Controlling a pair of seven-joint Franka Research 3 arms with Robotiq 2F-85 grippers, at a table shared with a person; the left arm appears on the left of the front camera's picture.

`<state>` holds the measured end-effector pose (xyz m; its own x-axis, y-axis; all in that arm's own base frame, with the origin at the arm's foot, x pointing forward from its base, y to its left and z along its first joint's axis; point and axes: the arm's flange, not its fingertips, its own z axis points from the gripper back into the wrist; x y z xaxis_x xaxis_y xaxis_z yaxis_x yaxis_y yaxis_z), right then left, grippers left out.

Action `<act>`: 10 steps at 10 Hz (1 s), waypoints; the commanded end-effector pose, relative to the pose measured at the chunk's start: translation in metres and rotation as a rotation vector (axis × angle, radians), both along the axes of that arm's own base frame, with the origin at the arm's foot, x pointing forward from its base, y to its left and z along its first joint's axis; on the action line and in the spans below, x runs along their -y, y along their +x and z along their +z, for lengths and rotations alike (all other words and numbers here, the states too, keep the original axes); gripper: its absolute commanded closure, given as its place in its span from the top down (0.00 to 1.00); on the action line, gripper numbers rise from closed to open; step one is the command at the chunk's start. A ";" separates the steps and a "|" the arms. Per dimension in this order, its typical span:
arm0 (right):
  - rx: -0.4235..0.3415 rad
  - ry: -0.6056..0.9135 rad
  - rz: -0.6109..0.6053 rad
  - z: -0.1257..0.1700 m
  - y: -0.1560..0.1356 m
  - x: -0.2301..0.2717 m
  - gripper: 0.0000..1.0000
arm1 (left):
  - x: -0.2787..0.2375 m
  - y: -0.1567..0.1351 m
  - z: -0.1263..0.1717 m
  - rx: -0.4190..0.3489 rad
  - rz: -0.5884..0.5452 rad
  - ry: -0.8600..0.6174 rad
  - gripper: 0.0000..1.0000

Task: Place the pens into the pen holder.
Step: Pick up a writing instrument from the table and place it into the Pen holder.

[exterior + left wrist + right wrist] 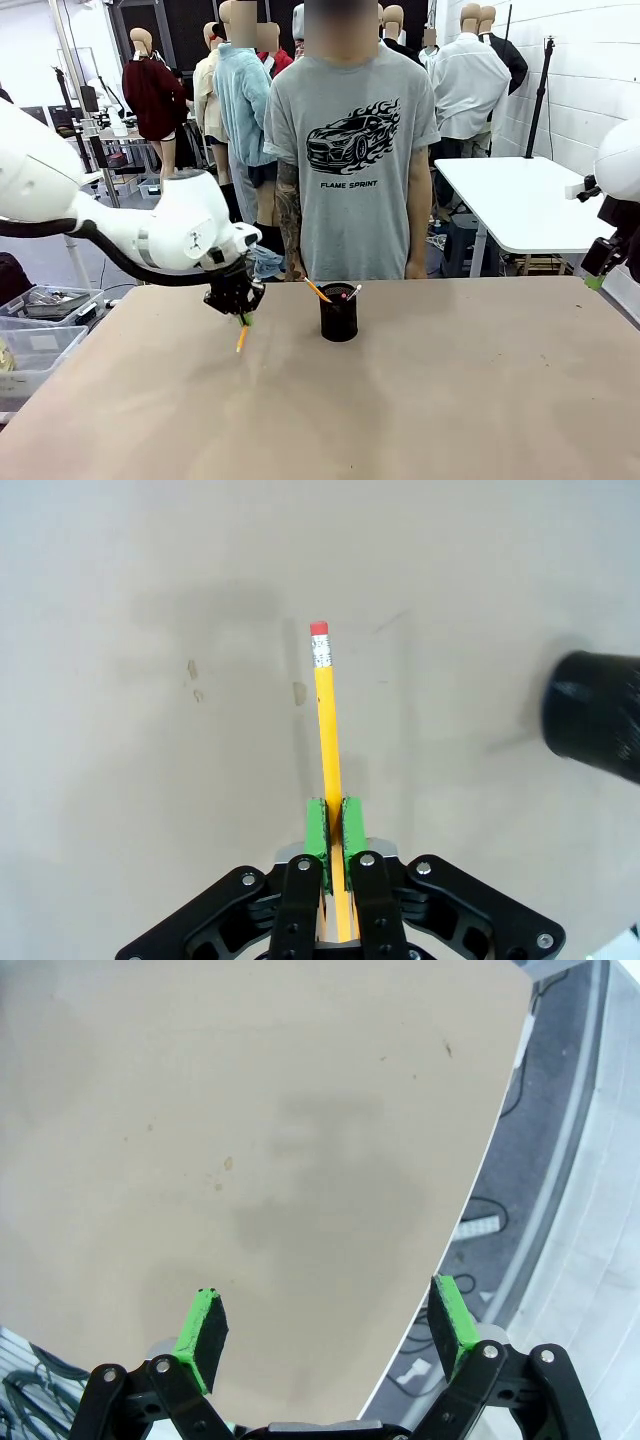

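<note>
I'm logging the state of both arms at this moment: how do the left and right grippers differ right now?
The left gripper is shut on a yellow pencil, its fingers pinching the shaft; the right gripper is open and holds nothing. The left gripper hangs above the table to the left of the pen holder; the right gripper sits back by the table's right edge. Both have black fingers with green pads.

Tan table (pixel 420 420), person in grey car-print T-shirt (pixel 350 150), white side table (pixel 520 205), clear bins (pixel 30 335)
</note>
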<state>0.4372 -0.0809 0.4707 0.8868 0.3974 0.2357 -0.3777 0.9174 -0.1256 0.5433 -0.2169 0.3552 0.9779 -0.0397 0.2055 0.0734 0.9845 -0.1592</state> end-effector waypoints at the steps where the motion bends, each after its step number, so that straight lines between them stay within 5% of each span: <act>1: -0.006 -0.018 -0.017 -0.001 0.000 -0.002 1.00 | -0.038 -0.013 0.011 0.018 -0.179 -0.140 0.00; 3: -0.006 -0.018 -0.017 -0.001 0.000 -0.002 1.00 | -0.055 -0.022 0.023 0.057 -0.367 -0.212 0.00; 4: -0.006 -0.018 -0.017 -0.001 0.000 -0.002 1.00 | -0.058 -0.015 0.018 -0.054 -0.145 0.028 0.00; 5: -0.006 -0.018 -0.017 -0.001 0.000 -0.002 1.00 | -0.030 -0.010 0.027 0.086 -0.246 -0.155 0.00; 7: -0.006 -0.018 -0.017 -0.001 0.000 -0.002 1.00 | -0.048 -0.014 0.023 0.044 -0.243 -0.114 0.00; 8: -0.006 -0.018 -0.017 -0.001 0.000 -0.002 1.00 | -0.046 -0.026 0.036 0.186 -0.361 -0.175 0.00; 10: -0.006 -0.018 -0.017 -0.001 0.000 -0.002 1.00 | -0.064 -0.021 0.042 0.353 -0.533 -0.318 0.00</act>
